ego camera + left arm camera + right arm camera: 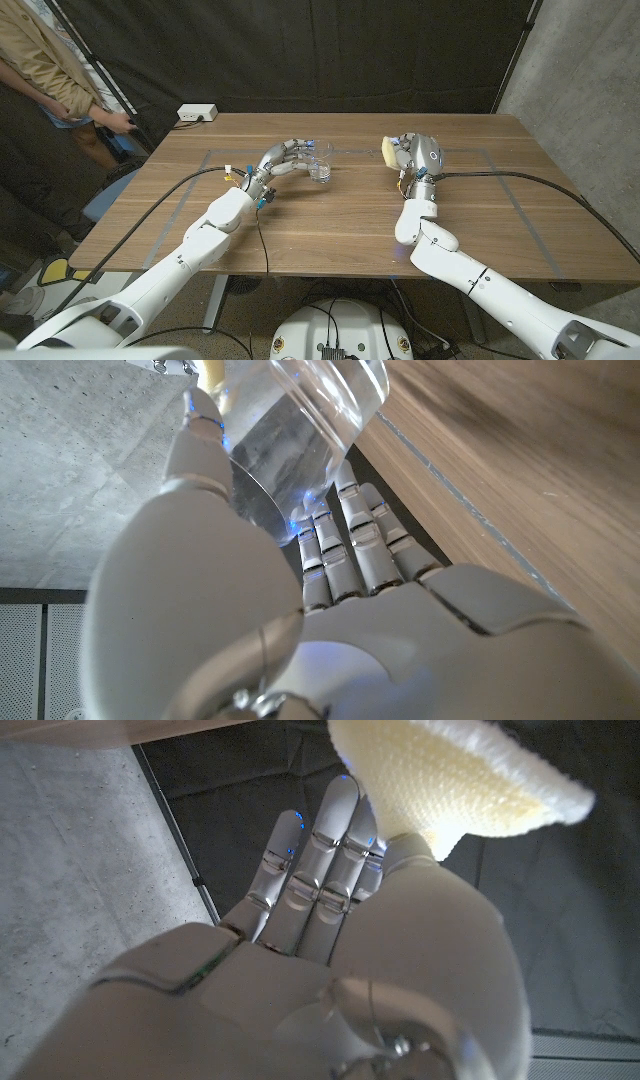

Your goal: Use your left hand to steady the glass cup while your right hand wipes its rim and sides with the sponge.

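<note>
Far left, behind the table: a person [45, 70] in a tan top stands at the picture's edge, one hand near black cabling. A white power strip [197, 114] sits on the wooden table [330, 235] at its back edge, left of centre.

Left arm comes in from the lower left corner. Left hand [285, 160] is curled around the glass cup [320, 165], which is held upright above the table, left of centre, toward the back half. Left wrist view: fingers [350, 545] wrap one side of the glass cup [300, 420], thumb on the other side, glass wall in contact with the hand. So the left hand grips the cup.

Gap of bare table between cup and right hand; the two are well apart.

Right arm comes in from the lower right corner. Right hand [418, 155] is raised right of centre, at about the same depth as the cup. It holds the pale yellow sponge [390, 150] on the side facing the cup. Right wrist view: sponge [460, 780] pinched at the thumb, other fingers [320, 850] extended and close together beside it. Sponge is not touching the cup.

Thin taped or drawn lines mark a rectangle on the tabletop around the work area.
</note>
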Robot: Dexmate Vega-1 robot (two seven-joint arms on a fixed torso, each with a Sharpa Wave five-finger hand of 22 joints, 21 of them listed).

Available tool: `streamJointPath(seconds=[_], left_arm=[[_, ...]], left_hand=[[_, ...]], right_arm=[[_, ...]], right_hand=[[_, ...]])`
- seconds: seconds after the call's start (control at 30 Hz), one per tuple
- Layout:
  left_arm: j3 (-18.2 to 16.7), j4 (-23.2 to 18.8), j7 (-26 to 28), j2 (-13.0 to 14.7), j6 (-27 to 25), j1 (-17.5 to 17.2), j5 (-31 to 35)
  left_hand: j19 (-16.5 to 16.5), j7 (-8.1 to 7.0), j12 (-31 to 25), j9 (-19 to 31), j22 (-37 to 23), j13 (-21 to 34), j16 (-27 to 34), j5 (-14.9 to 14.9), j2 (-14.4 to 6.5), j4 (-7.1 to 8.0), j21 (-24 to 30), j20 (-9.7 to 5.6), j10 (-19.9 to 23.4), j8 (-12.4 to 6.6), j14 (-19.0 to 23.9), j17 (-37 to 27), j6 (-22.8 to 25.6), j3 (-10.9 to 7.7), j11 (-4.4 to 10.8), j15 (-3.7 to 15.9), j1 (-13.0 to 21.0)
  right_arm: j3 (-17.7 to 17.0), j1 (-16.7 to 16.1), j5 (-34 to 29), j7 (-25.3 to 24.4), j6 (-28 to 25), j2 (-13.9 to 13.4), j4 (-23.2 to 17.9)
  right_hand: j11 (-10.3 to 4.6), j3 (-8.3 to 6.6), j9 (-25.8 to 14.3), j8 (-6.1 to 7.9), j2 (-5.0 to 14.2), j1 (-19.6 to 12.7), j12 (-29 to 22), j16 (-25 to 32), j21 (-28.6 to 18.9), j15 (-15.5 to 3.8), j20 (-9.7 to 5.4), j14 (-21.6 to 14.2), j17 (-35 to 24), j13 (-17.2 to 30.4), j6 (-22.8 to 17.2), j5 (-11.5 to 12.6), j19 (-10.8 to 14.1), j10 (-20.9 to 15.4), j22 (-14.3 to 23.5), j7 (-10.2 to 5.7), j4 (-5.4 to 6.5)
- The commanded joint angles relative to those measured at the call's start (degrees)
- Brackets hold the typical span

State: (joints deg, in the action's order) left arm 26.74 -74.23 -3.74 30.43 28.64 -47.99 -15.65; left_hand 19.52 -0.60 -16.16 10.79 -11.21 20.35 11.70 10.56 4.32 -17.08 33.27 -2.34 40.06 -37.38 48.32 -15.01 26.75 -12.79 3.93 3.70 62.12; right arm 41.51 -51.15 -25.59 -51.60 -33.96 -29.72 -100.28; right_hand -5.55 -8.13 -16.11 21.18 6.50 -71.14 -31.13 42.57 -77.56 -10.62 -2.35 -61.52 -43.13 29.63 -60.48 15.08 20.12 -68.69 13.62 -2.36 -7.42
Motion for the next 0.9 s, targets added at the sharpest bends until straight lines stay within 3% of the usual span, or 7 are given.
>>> streamJointPath(seconds=[0.03,0.67,0.9], left_arm=[[0.4,0.2,2.7,0.3,-2.1,-0.1,2.6],[1.6,-2.4,5.0,2.0,-6.4,-0.6,7.1],[1.6,-4.1,5.1,2.6,-8.8,-0.9,7.4]], left_hand=[[-0.4,-6.37,-0.2,0.7,0.0,0.2,0.5,0.2,-7.6,9.36,0.3,-5.30,8.0,-7.50,2.6,-0.3,11.0,-10.65,7.40,9.49,6.4],[-0.5,-6.32,0.1,0.5,0.0,0.3,0.5,0.1,-7.6,9.59,0.5,-5.11,8.1,-7.51,2.3,-0.4,11.3,-10.87,7.37,9.46,6.0],[-0.8,-6.39,0.2,0.4,0.0,0.3,0.4,0.1,-7.5,9.52,0.5,-4.78,7.9,-7.23,2.0,-0.4,10.7,-10.99,7.33,9.45,6.0]], right_arm=[[4.1,3.1,-2.7,4.9,-9.4,-1.5,2.2],[5.5,3.5,-2.5,6.4,-12.9,-0.8,8.2],[6.4,4.0,-2.9,8.0,-14.1,-1.0,8.5]], right_hand=[[-0.41,0.24,-0.3,0.00,0.10,0.0,0.2,-0.4,-0.4,-2.74,-6.26,-0.3,-0.2,0.3,-1.1,0.5,-0.3,-0.2,-0.1,-0.92,0.14],[-0.58,0.45,-0.2,-0.35,-0.01,0.1,0.7,-0.6,-0.8,-2.75,-6.46,-0.6,-0.4,0.2,-1.3,0.7,-0.3,-0.4,-1.3,-1.04,0.13],[-0.62,0.50,-0.2,-0.49,0.04,0.1,0.8,-0.9,-0.9,-2.74,-6.46,-0.5,-0.4,0.3,-1.3,0.8,-0.4,-0.3,-1.6,-1.15,0.18]])
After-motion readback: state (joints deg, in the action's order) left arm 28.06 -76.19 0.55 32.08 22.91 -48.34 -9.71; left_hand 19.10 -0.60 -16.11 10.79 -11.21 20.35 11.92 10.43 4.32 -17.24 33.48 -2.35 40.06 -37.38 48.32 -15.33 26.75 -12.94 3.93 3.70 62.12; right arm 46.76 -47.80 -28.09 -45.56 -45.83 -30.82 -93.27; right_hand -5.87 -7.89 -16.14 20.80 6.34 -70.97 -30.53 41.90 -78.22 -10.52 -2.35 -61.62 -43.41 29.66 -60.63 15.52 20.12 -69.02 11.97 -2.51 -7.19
